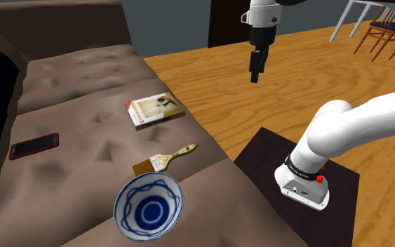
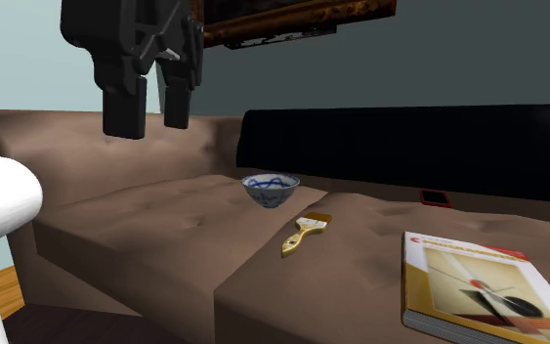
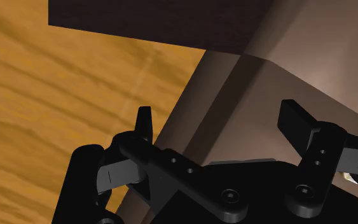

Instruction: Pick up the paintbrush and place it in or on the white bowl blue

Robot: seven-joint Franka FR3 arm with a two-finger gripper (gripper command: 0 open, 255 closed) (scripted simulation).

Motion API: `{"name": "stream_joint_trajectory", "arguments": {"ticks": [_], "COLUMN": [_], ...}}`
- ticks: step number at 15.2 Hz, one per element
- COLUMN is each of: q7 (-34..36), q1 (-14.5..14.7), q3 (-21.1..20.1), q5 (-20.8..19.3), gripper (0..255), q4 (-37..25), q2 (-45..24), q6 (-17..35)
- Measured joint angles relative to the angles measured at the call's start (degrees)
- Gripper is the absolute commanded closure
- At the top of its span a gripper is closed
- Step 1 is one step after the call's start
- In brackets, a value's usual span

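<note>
So your arm (image 1: pixel 357 123) comes up off the stand (image 1: pixel 259 156) at the shoulder view's lower right, bends up and to the left, and the wrist points straight down. The gripper (image 1: pixel 256 74) hangs high in the air, fingers spread apart with nothing between them. In the wrist view it's over the line where the wooden floor (image 3: pixel 56 102) meets the sofa's (image 1: pixel 83 91) front edge.

The paintbrush (image 1: pixel 164 160) lies flat on the sofa seat, well apart from the gripper, between the book (image 1: pixel 154 110) and the blue-patterned white bowl (image 1: pixel 149 207). It's just beside the bowl, not touching. A red phone (image 1: pixel 34 146) sits far left.
</note>
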State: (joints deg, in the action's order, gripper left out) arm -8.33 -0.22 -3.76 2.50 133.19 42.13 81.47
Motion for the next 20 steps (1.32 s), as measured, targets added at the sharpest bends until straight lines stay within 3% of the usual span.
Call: {"name": "stream_joint_trajectory", "arguments": {"ticks": [4, 10, 20], "q7": [0.5, 1.8, 5.4], "q1": [1.2, 4.3, 8.7], "q3": [-1.7, -6.7, -16.0], "q5": [1.1, 3.8, 5.2], "gripper": [0, 0, 0], "q4": [1.1, 2.3, -0.5], "q2": [-1.4, -7.6, -21.9], "q6": [3.0, 12.1, 26.3]}}
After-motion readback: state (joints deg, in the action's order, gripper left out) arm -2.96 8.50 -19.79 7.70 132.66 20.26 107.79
